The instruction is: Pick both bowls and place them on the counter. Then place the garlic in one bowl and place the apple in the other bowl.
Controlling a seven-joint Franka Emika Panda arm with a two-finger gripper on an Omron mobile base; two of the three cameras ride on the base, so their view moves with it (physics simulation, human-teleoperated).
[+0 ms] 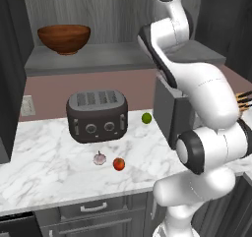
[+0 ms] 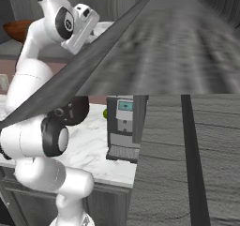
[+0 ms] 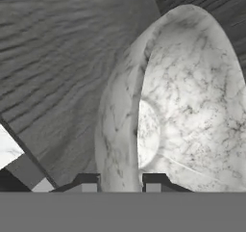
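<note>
The white, grey-marbled bowl [image 3: 192, 106] looms close in the hand view, tilted on edge against dark grey wood. My gripper [image 3: 121, 184] is shut on its rim, one fingertip [image 3: 89, 183] outside the wall and the other inside. The glossy reddish-brown wooden bowl [image 1: 64, 38] stands upright on the plain grey shelf [image 1: 98, 59], far left of the arm. On the white marble counter [image 1: 49, 157], in front of the toaster, lie the whitish-pink garlic [image 1: 100, 158] and, just right of it, the red apple [image 1: 118, 163]. My arm reaches up to the shelf's right end.
A dark toaster [image 1: 97, 115] stands mid-counter, with a small green fruit [image 1: 146, 117] to its right. A dark coffee machine [image 2: 123, 126] sits at the counter's right end. A large grey cabinet panel [image 2: 187, 79] blocks most of the right base view.
</note>
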